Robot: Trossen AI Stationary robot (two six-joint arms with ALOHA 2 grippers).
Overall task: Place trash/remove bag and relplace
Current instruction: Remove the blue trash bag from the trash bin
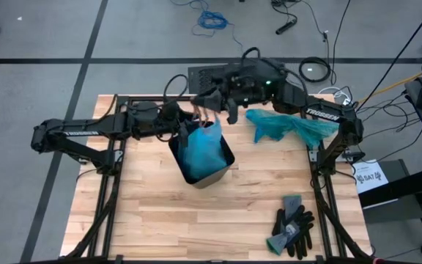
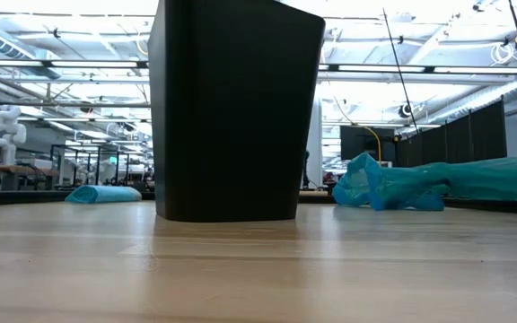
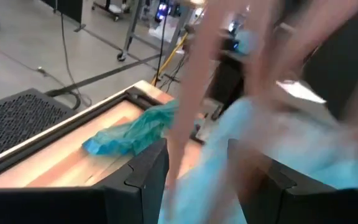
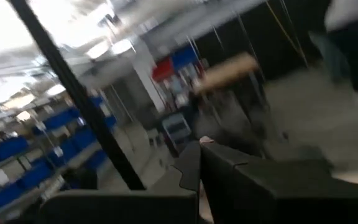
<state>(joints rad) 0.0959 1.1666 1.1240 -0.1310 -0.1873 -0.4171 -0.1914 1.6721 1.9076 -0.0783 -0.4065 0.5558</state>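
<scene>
The black bin (image 1: 222, 167) stands on the table's middle and shows in the low view too (image 2: 232, 108). The pale sky-blue bag (image 1: 200, 147) bulges up out of it. My left gripper (image 1: 189, 126) is at the bag's top by the bin's far-left rim, with the bag (image 3: 229, 162) filling the gap between its fingers. My right gripper (image 1: 222, 99) hovers shut just beyond the bin's far side; its wrist view (image 4: 199, 163) shows only the room. No trash is in view. My left gripper is part open; whether it has gripped any of the bag's plastic, and in how many layers, cannot be told because of blur. It comes from the table's left, about level. The bag rises above the bin's rim while its lower part stays inside the bin.
A darker teal-green bag (image 1: 291, 126) lies to the right of the bin near the far edge (image 2: 420, 184). Black-and-grey gloves (image 1: 293, 227) lie near the right front corner. A small pale blue bundle (image 2: 104, 193) lies far back left. The near half of the table (image 1: 160, 220) is mostly bare wood.
</scene>
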